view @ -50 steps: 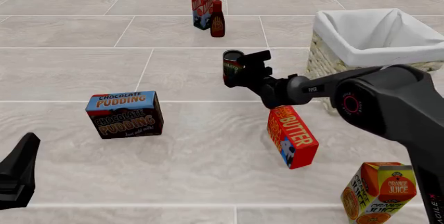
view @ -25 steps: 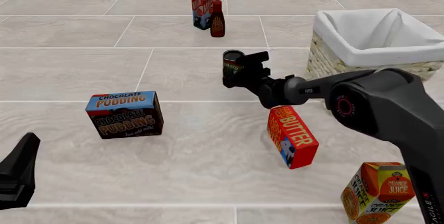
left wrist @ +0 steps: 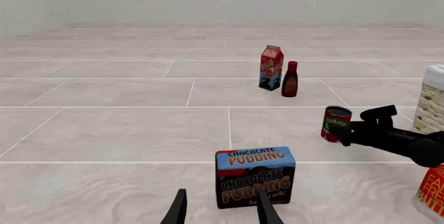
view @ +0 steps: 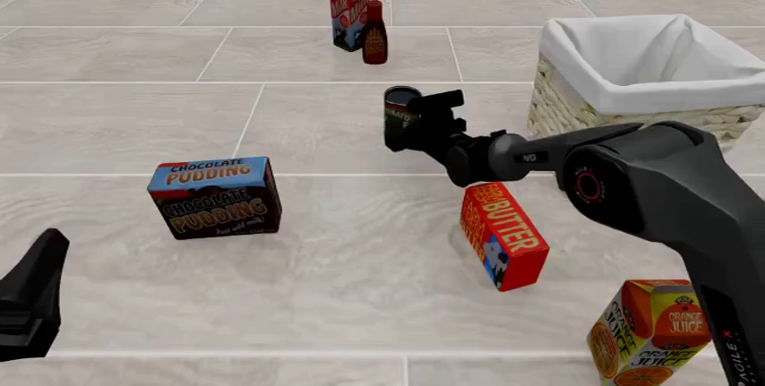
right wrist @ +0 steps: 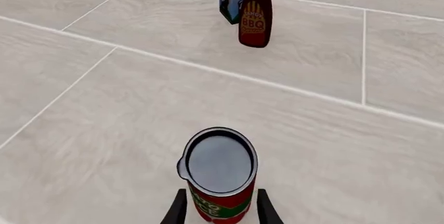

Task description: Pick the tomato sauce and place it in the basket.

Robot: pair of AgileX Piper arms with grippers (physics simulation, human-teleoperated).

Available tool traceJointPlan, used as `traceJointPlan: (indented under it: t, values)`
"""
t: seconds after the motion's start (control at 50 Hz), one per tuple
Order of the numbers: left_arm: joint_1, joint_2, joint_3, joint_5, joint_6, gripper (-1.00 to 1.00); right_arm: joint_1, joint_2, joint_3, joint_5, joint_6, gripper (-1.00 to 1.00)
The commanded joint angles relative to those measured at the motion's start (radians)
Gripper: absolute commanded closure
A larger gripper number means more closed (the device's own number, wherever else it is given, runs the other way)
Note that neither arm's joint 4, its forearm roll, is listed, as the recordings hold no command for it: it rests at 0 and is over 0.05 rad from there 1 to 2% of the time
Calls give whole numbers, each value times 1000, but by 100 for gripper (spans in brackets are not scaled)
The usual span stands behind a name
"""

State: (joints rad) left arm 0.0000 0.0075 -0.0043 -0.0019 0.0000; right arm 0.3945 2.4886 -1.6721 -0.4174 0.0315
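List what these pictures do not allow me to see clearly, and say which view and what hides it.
- Basket floor: hidden in the front view by its own cloth-lined walls; cut off at the frame edge in the left wrist view.
- Orange juice carton: its base is cut off by the front view's bottom edge.
- Left gripper: only its fingertips enter the left wrist view.
- Tomato sauce can: its lower part is foreshortened beneath the rim in the right wrist view.

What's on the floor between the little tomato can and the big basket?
Only the right arm's gripper beside the small red-and-green tomato sauce can; front view shows bare tile before the woven basket.
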Motion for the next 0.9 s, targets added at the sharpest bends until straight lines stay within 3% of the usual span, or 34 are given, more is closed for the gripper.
traceJointPlan:
  t: [0.02,0.9]
  values:
    - [0,0,0,0,0,-100,6,14,-17,7,-1,-100]
    - [0,0,0,0,0,-100,12,76,-128,76,21,-100]
